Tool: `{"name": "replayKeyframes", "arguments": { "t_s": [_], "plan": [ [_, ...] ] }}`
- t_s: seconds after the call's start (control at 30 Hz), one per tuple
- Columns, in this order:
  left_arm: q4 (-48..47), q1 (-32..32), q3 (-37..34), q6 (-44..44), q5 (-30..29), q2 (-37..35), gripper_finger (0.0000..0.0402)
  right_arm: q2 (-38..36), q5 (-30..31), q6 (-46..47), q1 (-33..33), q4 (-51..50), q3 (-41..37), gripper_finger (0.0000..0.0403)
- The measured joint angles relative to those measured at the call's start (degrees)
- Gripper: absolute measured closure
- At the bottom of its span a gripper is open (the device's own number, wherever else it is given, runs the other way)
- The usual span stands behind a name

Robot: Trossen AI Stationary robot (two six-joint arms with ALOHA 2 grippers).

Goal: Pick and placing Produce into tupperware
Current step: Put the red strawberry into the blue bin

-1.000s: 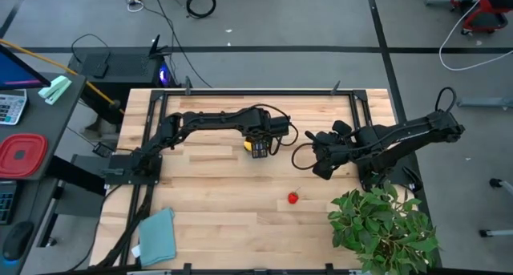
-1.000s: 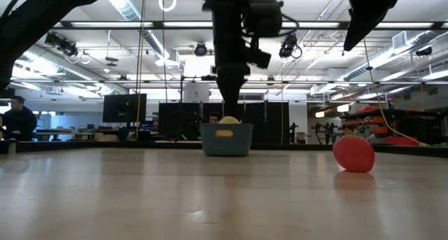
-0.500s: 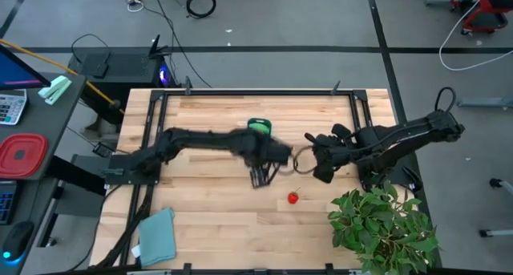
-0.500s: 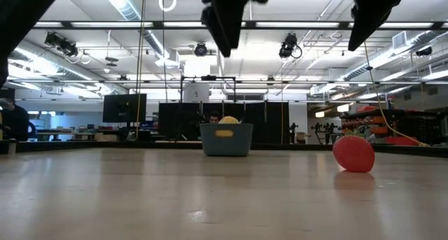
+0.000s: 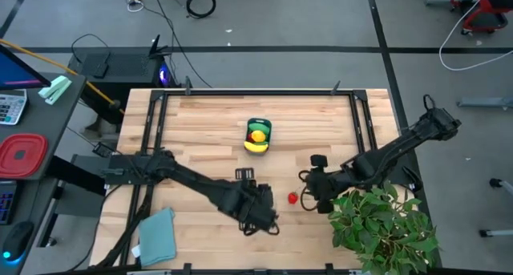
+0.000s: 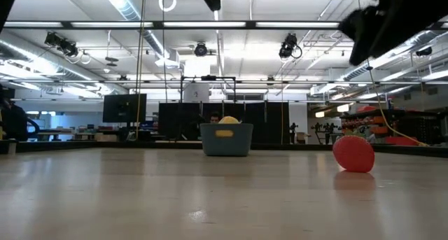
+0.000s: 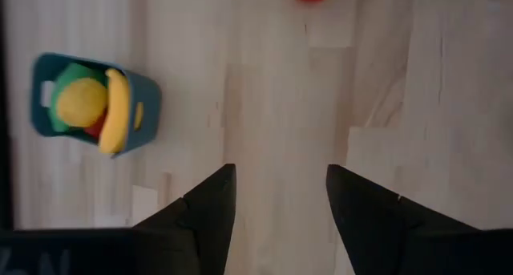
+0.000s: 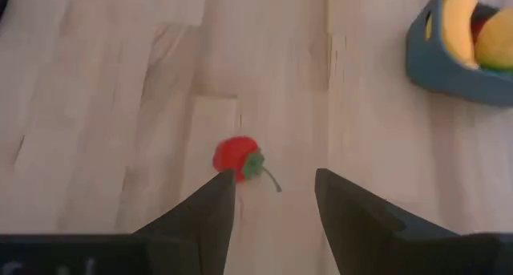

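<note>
Beside open right hand (image 5: 308, 198): strawberry (image 5: 293, 198)

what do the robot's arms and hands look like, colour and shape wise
Both arms are matte black, slim and jointed, with dark cables looped near the wrists. Each ends in a hand, left hand and right hand, with two flat, tapering black fingers. No markings are readable.
</note>
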Motion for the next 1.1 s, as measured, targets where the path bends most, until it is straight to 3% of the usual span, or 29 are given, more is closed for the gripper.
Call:
{"name": "replayKeyframes", "arguments": {
  "t_s": [0.13,0.23,0.4,0.73,1.1],
  "plan": [
    [0.4,-1.4,0.0,-7.6,-5.8,0.2,0.0209,2.4,0.6,17.2,-1.2,9.9,-4.5,0.0222],
    [0.4,-1.4,-0.2,-13.0,-9.4,0.9,0.0212,4.5,0.3,28.6,-1.7,9.8,-4.9,0.0222],
    [1.9,-0.5,-3.5,-18.9,-14.1,0.9,0.0213,8.0,-1.3,29.0,-1.5,9.8,-4.9,0.0214],
    [5.7,0.7,-14.4,-30.3,-14.5,0.9,0.0231,13.4,-2.5,30.6,-1.6,9.4,-4.9,0.0164],
    [10.9,1.3,-24.5,-31.9,-14.3,0.9,0.0241,13.4,-5.2,40.5,-1.5,10.5,-4.8,0.0149]
  ]
}}
